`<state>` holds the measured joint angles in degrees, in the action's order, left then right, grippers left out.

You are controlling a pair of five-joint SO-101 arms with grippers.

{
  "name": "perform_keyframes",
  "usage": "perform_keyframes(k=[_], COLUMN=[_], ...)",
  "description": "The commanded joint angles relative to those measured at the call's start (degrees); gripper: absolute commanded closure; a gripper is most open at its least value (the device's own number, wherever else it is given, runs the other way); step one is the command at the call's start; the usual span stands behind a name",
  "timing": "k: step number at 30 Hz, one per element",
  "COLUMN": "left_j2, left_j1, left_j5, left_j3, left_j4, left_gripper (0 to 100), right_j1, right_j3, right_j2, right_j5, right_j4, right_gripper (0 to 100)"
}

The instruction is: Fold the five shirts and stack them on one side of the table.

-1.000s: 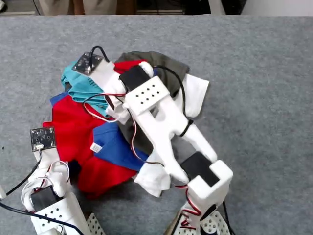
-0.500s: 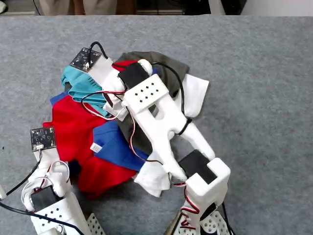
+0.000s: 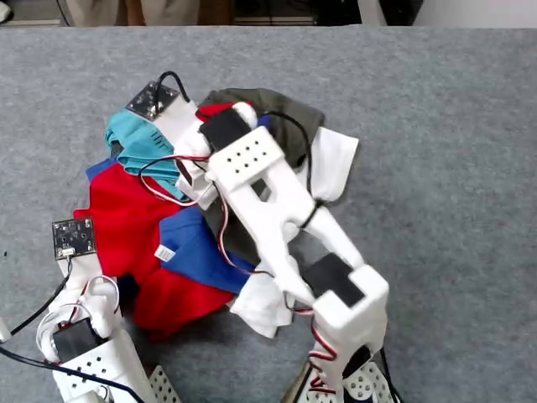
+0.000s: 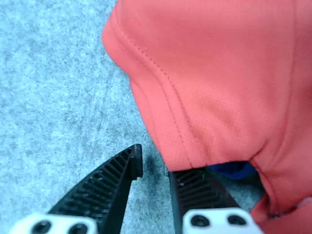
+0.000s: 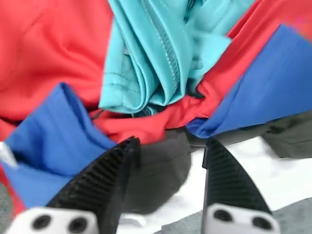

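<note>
A grey, felt-like table (image 3: 453, 126) carries the five shirts in one loose heap left of centre in the high view. The red shirt (image 3: 126, 210) spreads widest, with the blue shirt (image 3: 189, 243) across it and the teal shirt (image 3: 134, 143) bunched at the far edge. The dark shirt (image 3: 289, 101) and white shirt (image 3: 336, 159) lie on the other side. From above, the right arm (image 3: 268, 201) lies across the heap. Its wrist view gives the right gripper (image 5: 170, 146) spread wide and holding nothing, above teal folds, red and blue. The left gripper (image 4: 155, 163), jaws a narrow gap apart and empty, sits at the red hem, with blue peeking beneath.
</note>
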<state>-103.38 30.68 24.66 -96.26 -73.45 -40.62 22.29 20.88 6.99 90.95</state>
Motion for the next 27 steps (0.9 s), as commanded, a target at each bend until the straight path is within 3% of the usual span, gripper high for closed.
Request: perform_keyframes(k=[1,5,9,19,27], left_j2=[-0.4,-0.4,-0.4,-0.4,-0.4], left_j1=[0.18,0.18,0.18,0.18,0.18], left_j5=[0.18,0.18,0.18,0.18,0.18], left_j3=[-0.62,-0.62,-0.62,-0.62,-0.62], left_j4=[-0.35,-0.35,-0.35,-0.35,-0.35], left_gripper=[91,91,91,91,91], right_j1=[-0.4,-0.57,1.1,7.08,8.13], right_j3=[2.24,3.12,6.2,23.78,26.15], right_j2=[4.53,9.71,10.15,8.66,-1.71], right_j5=[-1.85,-2.37,-2.37,-2.37,-2.02], right_j4=[-0.35,2.64,5.1,11.43,11.08], right_gripper=[77.5,80.2,99.6,99.5,99.5])
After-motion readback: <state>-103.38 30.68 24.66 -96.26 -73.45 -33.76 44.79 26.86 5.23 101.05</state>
